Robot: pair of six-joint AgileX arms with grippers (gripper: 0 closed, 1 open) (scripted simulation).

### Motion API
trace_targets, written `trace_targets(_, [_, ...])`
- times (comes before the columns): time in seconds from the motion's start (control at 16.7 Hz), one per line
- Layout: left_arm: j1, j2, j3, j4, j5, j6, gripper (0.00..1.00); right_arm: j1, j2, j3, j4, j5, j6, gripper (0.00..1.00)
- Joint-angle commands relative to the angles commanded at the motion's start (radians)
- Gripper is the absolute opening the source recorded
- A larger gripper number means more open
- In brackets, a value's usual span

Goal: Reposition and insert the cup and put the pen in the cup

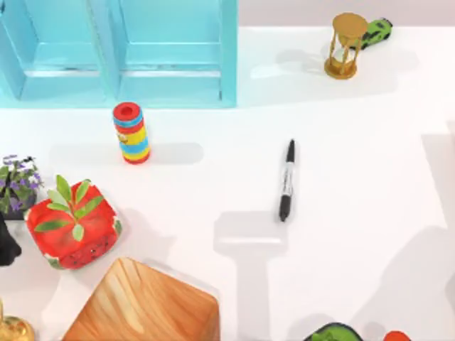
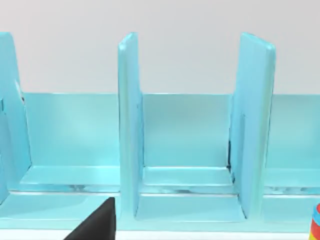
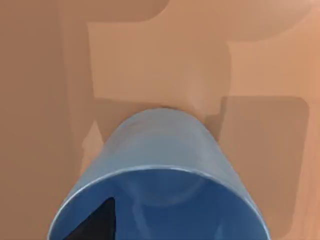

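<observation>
Close against the right gripper (image 3: 95, 222), of which a dark tip shows at the cup's mouth, the cup (image 3: 165, 150) turns its open end toward the wrist, its darker inside plain to see. Its long axis runs straight away from the tool, over a flat brown surface (image 3: 45, 100). Whether the gripper is clamped on the cup or merely beside it, I cannot tell.

Out on the white table (image 1: 370, 156) the pen (image 1: 286, 181) lies flat, a little right of the middle. It runs nearly from 12 to 6 o'clock, with the far end leaning slightly toward 1 and nothing touching it. A striped ring stack (image 1: 131, 133) stands well apart at its 9 o'clock, and an hourglass (image 1: 346, 45) at about 1.

Over on the other side, the left gripper (image 2: 97, 220) faces the light-blue divider rack (image 2: 130, 125) at the table's 11 o'clock. Its state cannot be told either.

My judgement is that the pen lies on the right arm's side. The cup must be stood mouth-up somewhere on the table before the pen's long axis can be tipped upright and lowered in.
</observation>
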Motion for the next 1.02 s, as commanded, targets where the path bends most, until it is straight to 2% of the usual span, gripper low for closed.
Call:
trace_targets(0.36, [0.0, 0.0, 0.0, 0.0, 0.0, 0.0, 1.0, -0.003, 0.018, -0.049, 0.055, 0.001, -0.002, 1.0])
trace_targets(1.02, [0.0, 0.0, 0.0, 0.0, 0.0, 0.0, 1.0, -0.003, 0.018, -0.049, 0.055, 0.001, -0.002, 0.17])
